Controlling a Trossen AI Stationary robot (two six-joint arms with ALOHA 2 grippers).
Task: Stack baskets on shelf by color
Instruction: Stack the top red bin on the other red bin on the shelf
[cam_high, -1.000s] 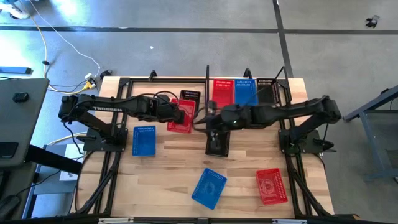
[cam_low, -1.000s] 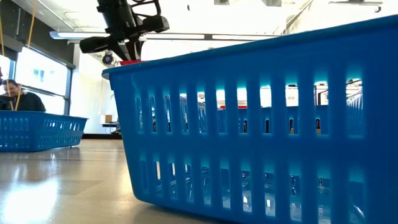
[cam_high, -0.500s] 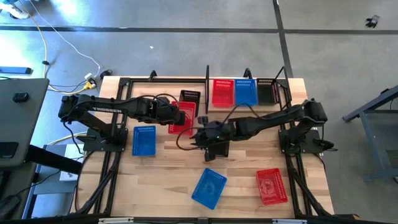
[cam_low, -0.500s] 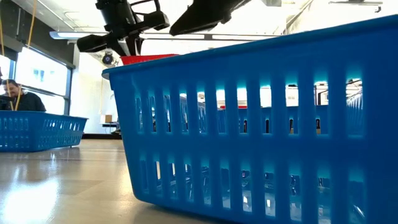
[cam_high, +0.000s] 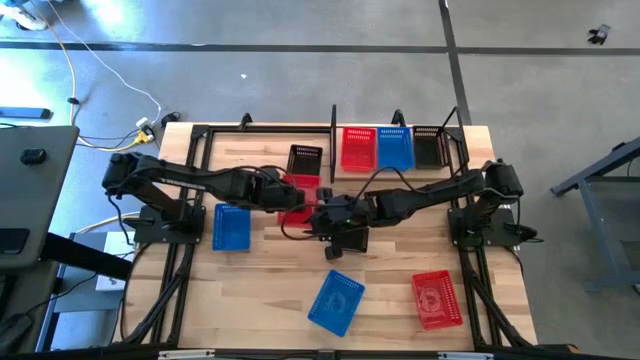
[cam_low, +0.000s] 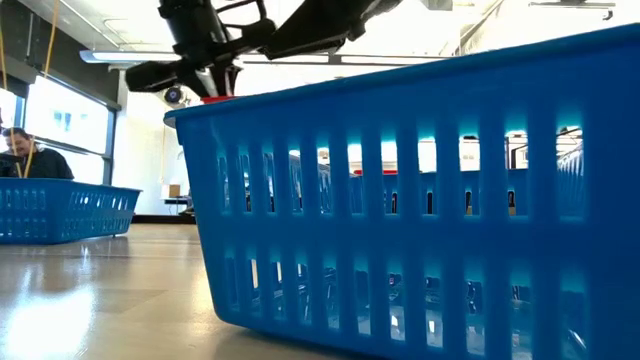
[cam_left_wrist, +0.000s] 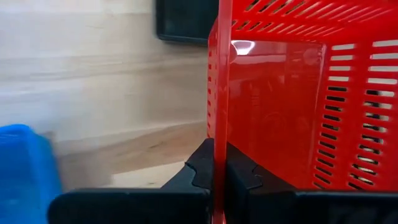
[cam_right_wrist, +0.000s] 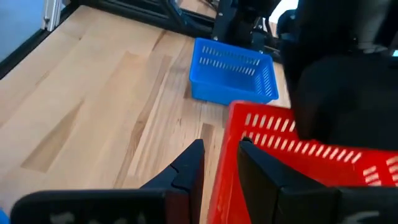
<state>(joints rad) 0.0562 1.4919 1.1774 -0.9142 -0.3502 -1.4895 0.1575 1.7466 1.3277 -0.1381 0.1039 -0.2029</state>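
Note:
My left gripper (cam_high: 283, 192) (cam_left_wrist: 219, 171) is shut on a red basket (cam_high: 298, 196) (cam_left_wrist: 280, 106), held up over the table's middle. My right gripper (cam_high: 316, 213) (cam_right_wrist: 221, 168) is open, with one finger on each side of that basket's end wall (cam_right_wrist: 227, 149); whether they touch it, I cannot tell. The shelf (cam_high: 452, 135) at the far right holds a red basket (cam_high: 357, 148), a blue one (cam_high: 395, 147) and a black one (cam_high: 428, 146) side by side. In the low view the red basket (cam_low: 215, 97) barely shows above a close blue basket (cam_low: 420, 190). My left gripper pinches the red basket's side wall at its rim (cam_left_wrist: 219, 93), one finger (cam_left_wrist: 200, 171) outside and one (cam_left_wrist: 241, 174) inside. It comes steeply down from the table's left. The basket is lifted clear of the table.
On the table lie a black basket (cam_high: 305, 158) at the far side, another black one (cam_high: 350, 238) under my right arm, a blue basket (cam_high: 231, 226) at the left, a blue one (cam_high: 336, 302) and a red one (cam_high: 436, 298) near the front edge. A person (cam_low: 25, 160) sits beyond the table.
My right gripper has moved down and a little toward the near edge and now stands at the red basket's end. My left gripper has carried the red basket a little toward the right and near edge; the basket tipped briefly and came back.

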